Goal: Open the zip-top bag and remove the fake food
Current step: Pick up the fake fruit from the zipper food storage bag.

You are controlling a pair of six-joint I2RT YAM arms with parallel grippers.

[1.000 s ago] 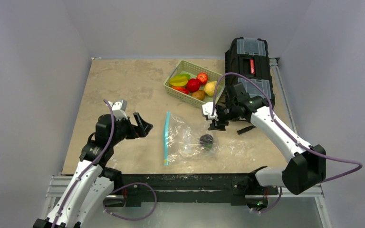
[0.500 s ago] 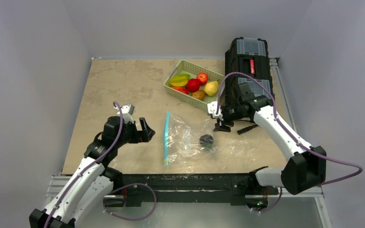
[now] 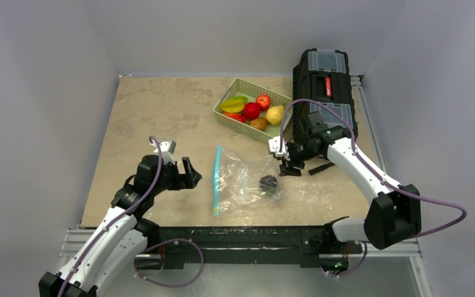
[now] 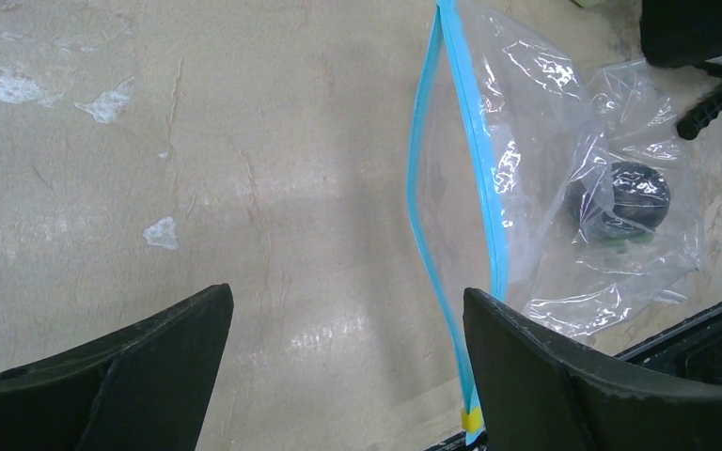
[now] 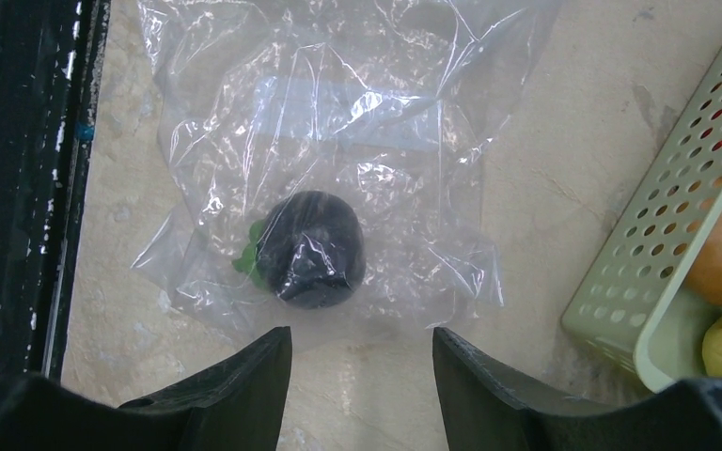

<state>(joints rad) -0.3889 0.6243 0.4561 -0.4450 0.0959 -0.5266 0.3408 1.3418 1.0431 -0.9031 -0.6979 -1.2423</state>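
Clear plastic on a mottled beige tabletop (image 3: 161, 111)
The zip-top bag (image 3: 241, 179) is clear with a teal-blue zip strip (image 3: 216, 179); the fake food (image 3: 268, 182) inside is dark purple with a green leaf; the pale green basket (image 3: 238, 125) holds red, yellow and orange pieces.

**Robot lab test cell**

A beige stone-patterned table (image 3: 161, 111) is boxed on three sides by bare grey panels (image 3: 241, 31). Along the table's near edge, an aluminium rail frame (image 3: 77, 241) carries a cabled white left arm (image 3: 108, 229) and right arm (image 3: 362, 167). A black tool case (image 3: 321, 68) stands at its far right corner.
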